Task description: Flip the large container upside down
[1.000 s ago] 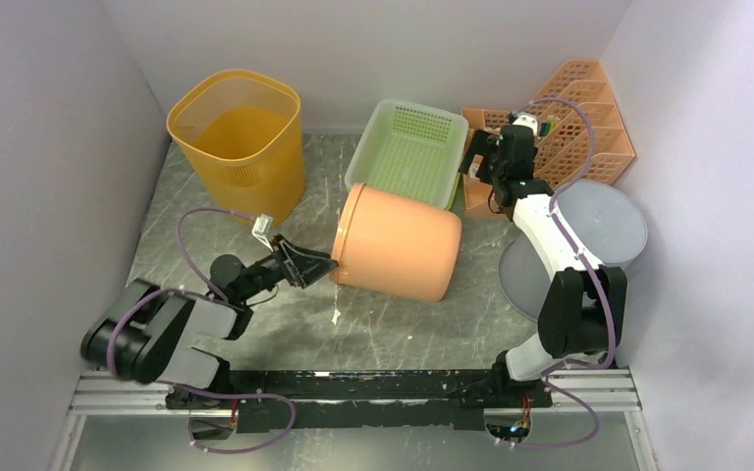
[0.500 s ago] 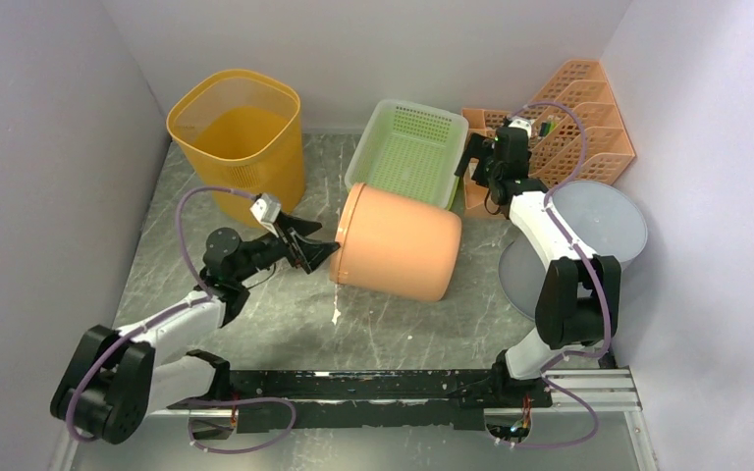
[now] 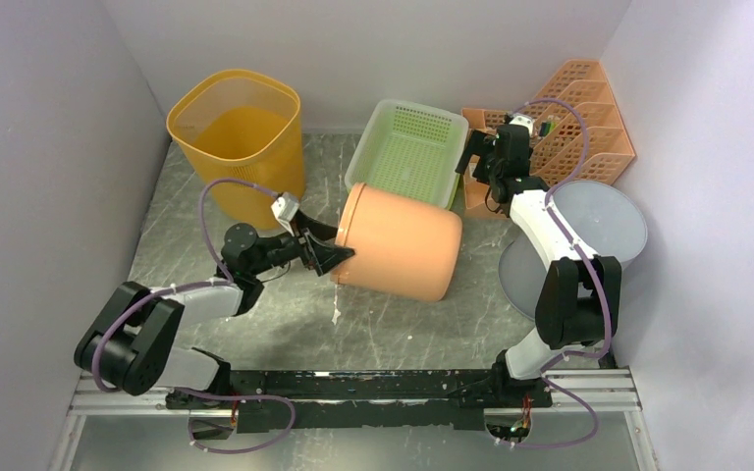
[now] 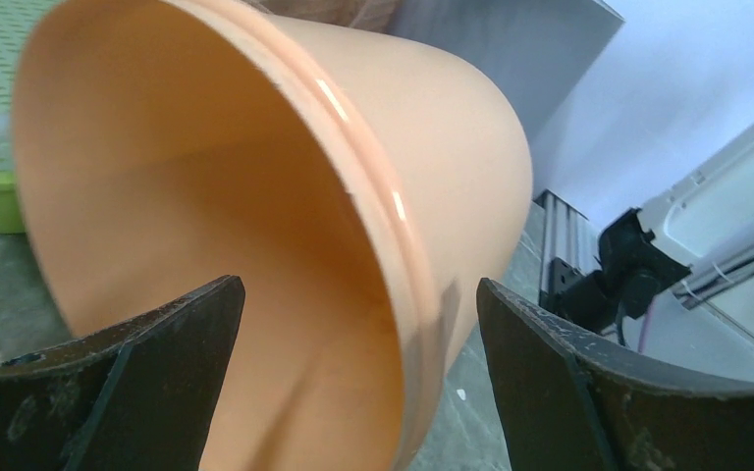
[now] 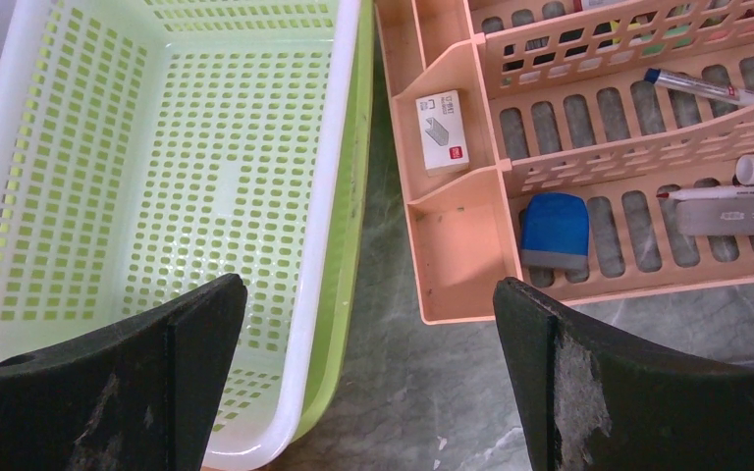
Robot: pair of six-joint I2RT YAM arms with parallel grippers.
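The large container (image 3: 398,243) is a peach-orange bucket lying on its side mid-table, with its mouth facing left. My left gripper (image 3: 339,257) is open at that mouth. In the left wrist view the container (image 4: 255,196) fills the frame. Its rim runs down between the spread fingers of the left gripper (image 4: 358,294), one finger before the hollow and one outside the wall. I see no contact. My right gripper (image 3: 471,157) is open and empty at the back. In the right wrist view the right gripper (image 5: 368,289) hangs over the bare strip between the green basket and the organizer.
A yellow bin (image 3: 241,132) stands at the back left. The green basket (image 3: 407,147) sits right behind the container, touching or nearly so. A peach desk organizer (image 3: 574,118) with pens and an eraser is at the back right. A tall grey round bin stands right.
My left arm has swung forward and right, bringing its open fingers from beside the container's mouth to its rim. The container and right arm have hardly moved.
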